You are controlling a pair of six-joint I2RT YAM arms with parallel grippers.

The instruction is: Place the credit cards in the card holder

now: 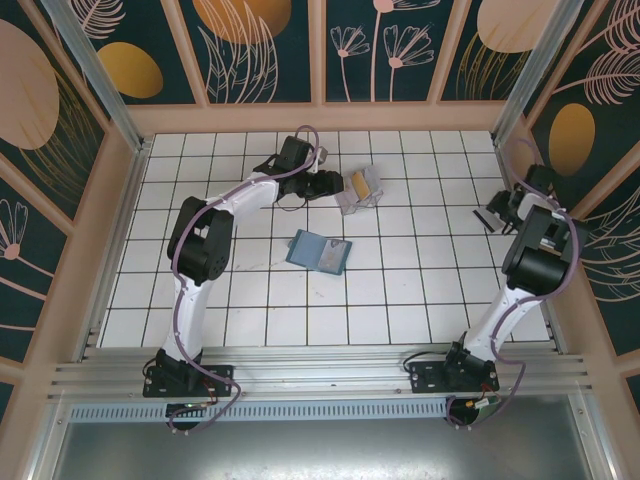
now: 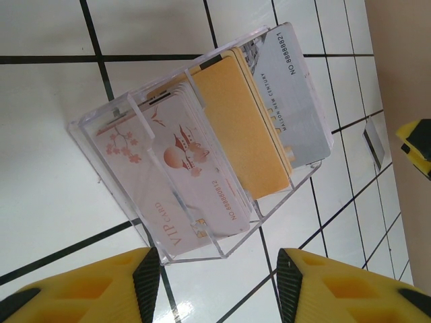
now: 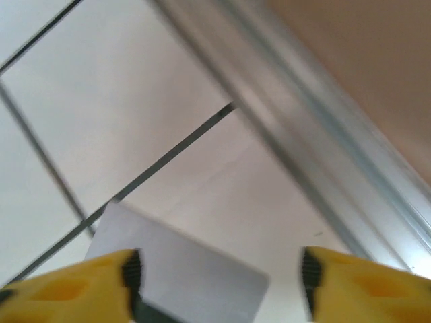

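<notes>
The credit cards point(image 1: 360, 187) sit in a rack point(image 2: 94, 131) behind and right of the card holder point(image 1: 320, 251) at mid-table, the left gripper point(image 1: 333, 185) just left of that rack, and one loose card point(image 3: 175, 269) (under the right gripper point(image 3: 220, 269)) lies near the right-hand rail point(image 3: 289, 114).

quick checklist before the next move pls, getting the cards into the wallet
1. Teal-blue bifold wallet lies opened on the white tiled table: ok.
2. Left claw open, short of the clear plastic card stand: ok.
3. Cards in the wallet: not ok. The gold card, pink VIP card and grey numbered card sit in the stand.
4. Right claw gripping the pale loose card: not ok, jaws apart.
5. Loose card flat on the table: cannot tell.
</notes>
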